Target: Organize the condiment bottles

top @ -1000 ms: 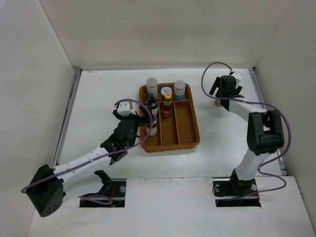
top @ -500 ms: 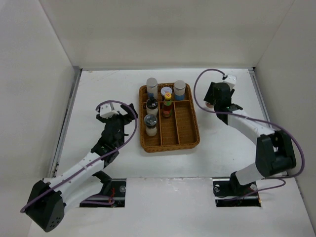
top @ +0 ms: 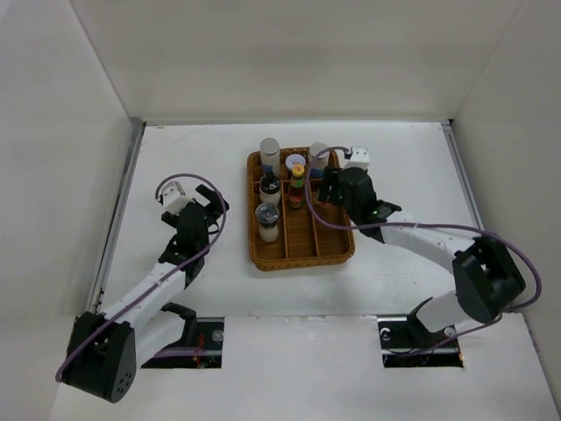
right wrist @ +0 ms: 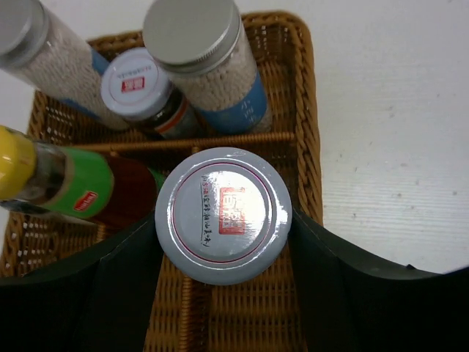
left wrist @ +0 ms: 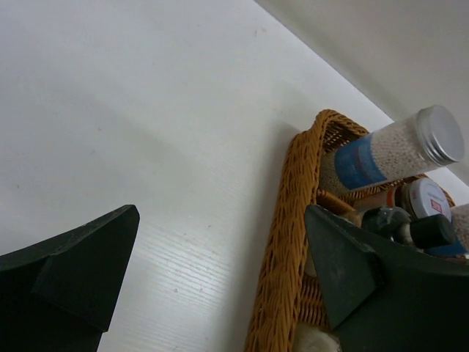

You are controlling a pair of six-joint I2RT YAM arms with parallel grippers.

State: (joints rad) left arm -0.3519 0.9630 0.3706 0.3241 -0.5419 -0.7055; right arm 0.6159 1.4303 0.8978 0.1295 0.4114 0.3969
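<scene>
While clamped in right gripper (right wrist: pixel 223 253), centre frame, above tray (right wrist: pixel 304 88), treat jar (right wrist: pixel 223 213) as rigid, smooth, probably glass; pinch sides near top. Note left gripper (left wrist: pixel 220 279) gaping, empty.

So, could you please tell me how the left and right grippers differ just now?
The left gripper is open and empty; the right gripper is shut on a silver-lidded jar. The left gripper sits over bare table beside the wicker tray; the right gripper is over the tray itself, near the other bottles. Both have dark fingers.
</scene>
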